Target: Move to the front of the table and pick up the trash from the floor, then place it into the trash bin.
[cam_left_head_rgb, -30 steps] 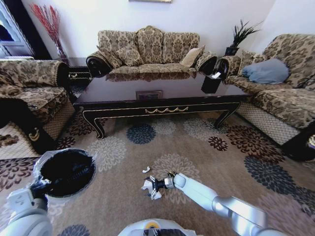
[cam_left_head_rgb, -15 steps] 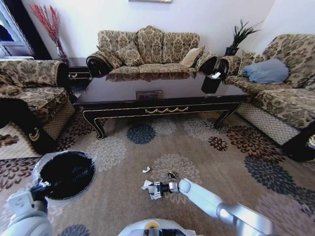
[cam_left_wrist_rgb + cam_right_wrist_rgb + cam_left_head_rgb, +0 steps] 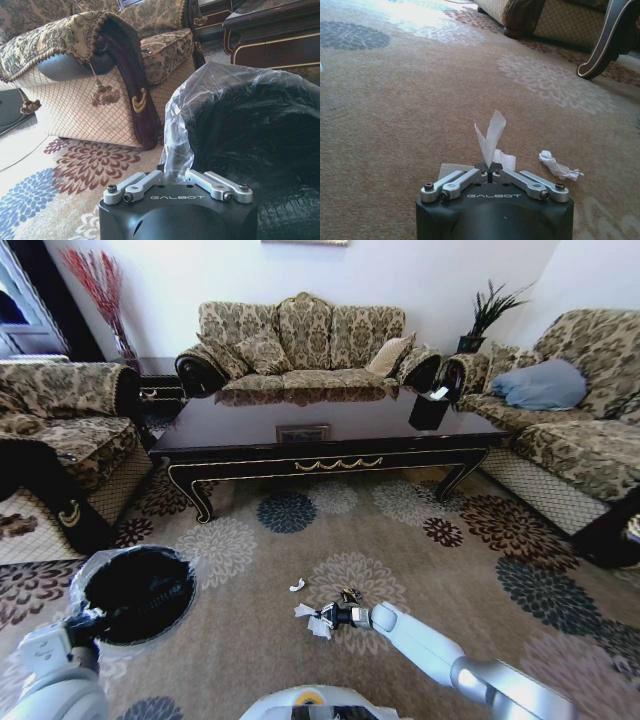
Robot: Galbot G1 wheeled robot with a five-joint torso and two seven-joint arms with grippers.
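Observation:
The black trash bin (image 3: 135, 595) with its clear liner stands on the floor (image 3: 250, 660) at my front left. My left gripper (image 3: 172, 173) is shut on the bin's (image 3: 250, 130) lined rim. Low over the carpet in front of me, my right gripper (image 3: 322, 618) is shut on a white paper scrap of the trash (image 3: 491, 132), which sticks up from the fingers. A crumpled scrap (image 3: 559, 167) lies just beside it. Another white scrap (image 3: 297, 586) and a small dark wrapper (image 3: 350, 594) lie close by. The dark table (image 3: 330, 445) stands beyond.
Patterned sofas flank the table on the left (image 3: 60, 430), behind (image 3: 300, 345) and on the right (image 3: 570, 420). A black tissue holder (image 3: 430, 408) sits on the table's right end. A table leg (image 3: 605, 40) rises beyond the right gripper. Open carpet lies between bin and right gripper.
My right gripper has shifted a little to the right and shut on the paper scrap, and its forearm has dropped lower. The left arm and the bin have barely moved.

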